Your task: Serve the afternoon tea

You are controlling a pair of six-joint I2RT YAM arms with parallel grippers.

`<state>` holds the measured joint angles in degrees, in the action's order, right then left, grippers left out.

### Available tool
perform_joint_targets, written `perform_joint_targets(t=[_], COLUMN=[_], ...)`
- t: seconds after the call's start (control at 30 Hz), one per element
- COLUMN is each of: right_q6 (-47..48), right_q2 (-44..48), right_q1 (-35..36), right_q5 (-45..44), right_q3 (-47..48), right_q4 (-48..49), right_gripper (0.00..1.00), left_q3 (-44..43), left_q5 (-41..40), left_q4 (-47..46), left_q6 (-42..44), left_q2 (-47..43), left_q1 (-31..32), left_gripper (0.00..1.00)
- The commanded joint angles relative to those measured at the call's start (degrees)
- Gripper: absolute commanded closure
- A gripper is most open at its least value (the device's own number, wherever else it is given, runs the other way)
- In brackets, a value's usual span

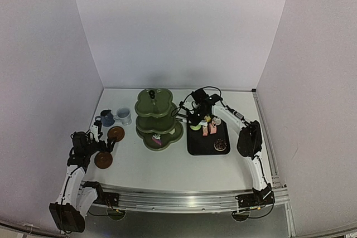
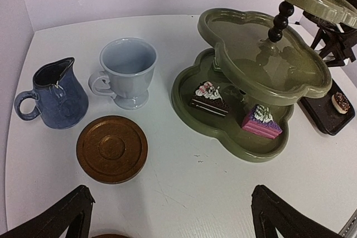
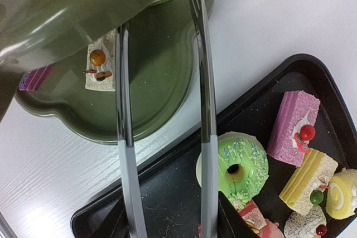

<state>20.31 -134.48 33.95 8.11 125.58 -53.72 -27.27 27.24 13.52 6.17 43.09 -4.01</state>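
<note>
Green doughnut (image 3: 237, 163) sits just outside the metal tongs (image 3: 205, 110) that the right jaws pinch; left jaws spread wide.

Olive-green three-tier stand (image 2: 262, 65): no writing, brand or number can be read on it.
Dark-blue cup (image 2: 56, 96), left of the stand: no lettering can be made out.
Pale-blue cup (image 2: 127, 73), left of the stand: no lettering can be made out.
Brown saucer (image 2: 111, 149), left of the stand: no mark can be read.
Black tray (image 3: 167, 193), right of the stand: no label can be read.
</note>
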Motion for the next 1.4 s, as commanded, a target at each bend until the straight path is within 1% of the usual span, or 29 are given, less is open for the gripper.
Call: perform_joint_targets(t=[0.0, 0.23, 0.5, 0.73, 0.83, 1.0, 1.27, 1.37], right_q6=[-0.6, -0.9, -4.4, -6.3, -9.1, -18.5, -38.9, -43.7], right_q2=[5.1, 9.0, 14.1, 19.6, 22.7, 28.6, 41.2, 44.4], right_q1=[0.2, 0.0, 0.0, 0.0, 0.0, 0.0, 0.6, 1.1], right_q5=[-0.6, -2.2, -2.9, -6.4, -8.3, -12.3, -18.3, -19.6], right_q3=[-1.8, -7.3, -11.5, -18.2, -20.7, -26.4, -37.0, -41.1], right_q4=[0.8, 0.8, 0.8, 0.8, 0.6, 0.2, -2.2, -3.1], right_gripper=[0.58, 0.58, 0.59, 0.59, 0.59, 0.60, 0.61, 0.61], left_q3=[0.4, 0.5, 0.8, 0.8, 0.9, 1.0, 1.1, 1.3], left_q5=[0.3, 0.4, 0.8, 0.9, 0.9, 1.2, 1.4, 1.5], left_q4=[-1.0, -1.0, -1.3, -1.5, -1.7, -1.9, -2.5, -3.1], left_q6=[1.0, 1.2, 1.0, 1.0, 1.0, 0.9, 0.7, 0.5], left_q2=[-1.0, -1.5, -1.6, -2.0, -2.0, -2.2, -2.4, -2.2], left_q1=[0.1, 0.1, 0.1, 0.1, 0.1, 0.1, 0.1, 0.1], left_gripper=[0.01, 0.01, 0.01, 0.01, 0.01, 0.00, 0.01, 0.01])
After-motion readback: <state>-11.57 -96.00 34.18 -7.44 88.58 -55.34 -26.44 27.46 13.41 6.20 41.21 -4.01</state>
